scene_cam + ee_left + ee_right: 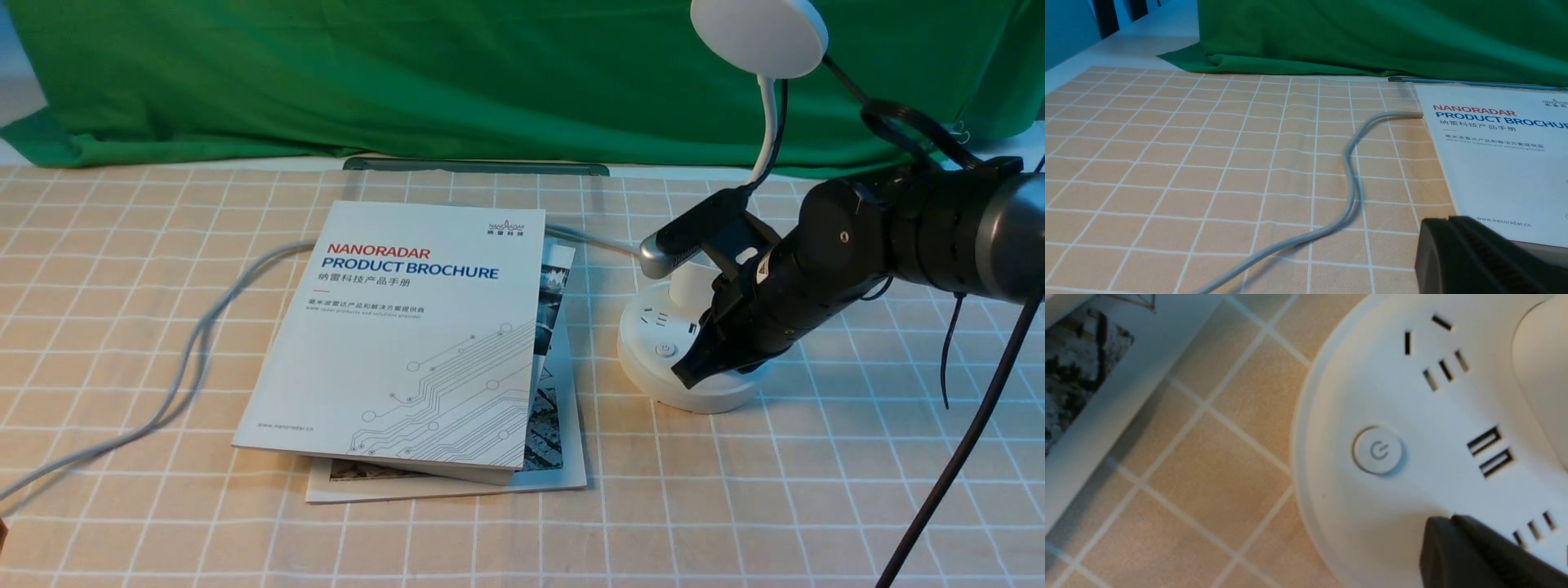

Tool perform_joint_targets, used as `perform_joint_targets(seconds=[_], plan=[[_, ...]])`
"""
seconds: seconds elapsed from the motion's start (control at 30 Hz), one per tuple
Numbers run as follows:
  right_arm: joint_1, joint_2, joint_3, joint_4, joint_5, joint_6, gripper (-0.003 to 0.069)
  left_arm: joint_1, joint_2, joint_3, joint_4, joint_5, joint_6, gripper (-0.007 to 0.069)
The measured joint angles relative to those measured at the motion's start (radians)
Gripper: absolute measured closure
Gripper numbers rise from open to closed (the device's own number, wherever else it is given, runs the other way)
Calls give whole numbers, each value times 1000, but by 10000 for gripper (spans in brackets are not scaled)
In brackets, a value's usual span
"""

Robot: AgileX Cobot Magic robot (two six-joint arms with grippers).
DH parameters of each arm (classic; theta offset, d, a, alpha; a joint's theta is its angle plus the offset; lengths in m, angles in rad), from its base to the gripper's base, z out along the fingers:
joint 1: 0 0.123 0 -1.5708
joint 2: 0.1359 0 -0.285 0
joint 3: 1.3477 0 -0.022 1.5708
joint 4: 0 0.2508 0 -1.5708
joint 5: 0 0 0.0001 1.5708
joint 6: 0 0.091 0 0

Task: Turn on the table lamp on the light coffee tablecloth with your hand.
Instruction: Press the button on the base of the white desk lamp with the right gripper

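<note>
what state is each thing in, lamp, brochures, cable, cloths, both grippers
table lamp: upright, disc head raised; lit or not, cannot tell
top brochure: closed, lying flat on others
grey cable: loosely curved, partly under the brochures
light coffee tablecloth: spread out, slightly creased
green cloth: hanging in folds
right gripper: shut, over the lamp base
left gripper: shut, empty

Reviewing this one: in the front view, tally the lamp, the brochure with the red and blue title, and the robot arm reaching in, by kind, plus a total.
Lamp: 1
Titled brochure: 1
Robot arm: 1
Total: 3
</note>
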Motion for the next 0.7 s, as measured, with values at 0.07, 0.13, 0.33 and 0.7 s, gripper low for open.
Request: perform_joint_targets(seconds=[0.07,0.13,0.33,0.7], plan=[[0,2,-3,-1,4,0,620,0,0,0,0,0,0,603],[0,3,-4,-1,5,0,619,0,0,0,0,0,0,603],[1,-29,2,-3,9,5,618,0,0,0,0,0,0,603],[0,-393,90,4,75,74,615,0,0,0,0,0,0,603]])
